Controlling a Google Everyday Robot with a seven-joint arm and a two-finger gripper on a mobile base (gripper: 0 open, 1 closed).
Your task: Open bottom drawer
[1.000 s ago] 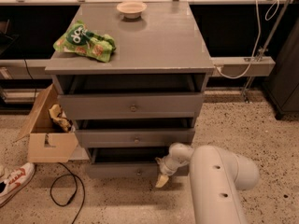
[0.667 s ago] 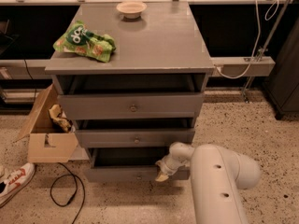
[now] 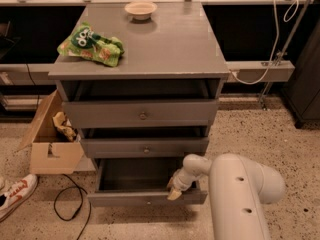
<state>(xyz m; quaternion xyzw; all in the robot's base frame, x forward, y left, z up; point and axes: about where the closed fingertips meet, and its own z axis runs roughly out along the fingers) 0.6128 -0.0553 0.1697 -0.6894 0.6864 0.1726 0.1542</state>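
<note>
Far left of the gripper [image 3: 174, 190], a sneaker [image 3: 12, 200] lies on the speckled floor. A black cable [image 3: 70, 207] loops just beside it, and an open cardboard box [image 3: 50, 153] stands against the cabinet's left side. Up and left of the gripper, a green snack bag [image 3: 92, 45] lies on the grey cabinet top [image 3: 170, 51], with a small bowl [image 3: 140, 9] near its back edge. Above the gripper sit the top drawer [image 3: 142, 115] and the middle drawer [image 3: 145, 148]. The bottom drawer [image 3: 127, 199] stands partly out, its plain grey inside showing. The gripper is at the upper edge of its front panel, right of the small knob [image 3: 146, 202]. I cannot tell whether it is clenched or released. The white arm [image 3: 240, 196] fills the space to its right.
</note>
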